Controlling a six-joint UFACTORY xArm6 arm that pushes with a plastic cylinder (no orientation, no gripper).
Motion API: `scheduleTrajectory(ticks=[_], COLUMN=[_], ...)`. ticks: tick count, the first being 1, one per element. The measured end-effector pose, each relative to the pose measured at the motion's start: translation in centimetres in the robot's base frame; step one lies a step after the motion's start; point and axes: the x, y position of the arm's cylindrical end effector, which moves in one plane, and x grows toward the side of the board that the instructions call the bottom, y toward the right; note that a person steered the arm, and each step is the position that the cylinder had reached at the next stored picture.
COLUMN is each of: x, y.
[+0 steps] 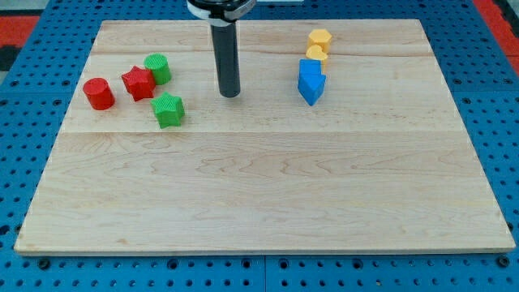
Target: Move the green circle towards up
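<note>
Camera view, single frame: a pale wooden board (268, 186) rests on a blue perforated table (16, 146), and a straight dark rod descends from the far edge, its lower end, my tip (230, 95), touching the board in the far half, slightly left of centre. No gripper is fitted, so there are no jaws to be spread or pressed together; the rod ends bare and touches no block. The green circle (157, 69), a short green cylinder, stands in the far-left part of the board, well to the left of my tip and slightly farther back. Touching or almost touching its near-left side is a red star-shaped block (138, 83); a red cylinder (99, 93) stands just left of that star, and a green star-shaped block (169, 109) lies just near of the group. On the right, well apart, two yellow blocks (319, 45) sit one behind the other, with two blue blocks (310, 81) just near of them. Since the task sends the circle farther away, my tip probably needs to travel left and come in on the circle's near side, a gap crowded by the two stars, before pushing.
</note>
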Motion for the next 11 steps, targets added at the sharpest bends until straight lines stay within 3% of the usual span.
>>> scheduleTrajectory(ticks=[1, 2, 3, 5, 6, 7, 8, 10, 11], x=[-0.3, -5.2, -6.6, -8.4, -6.9, -2.2, -0.6, -3.4, -2.5], y=[-1.7, -5.6, -11.4, -13.1, -22.1, -19.3, -15.1, -14.7, -14.8])
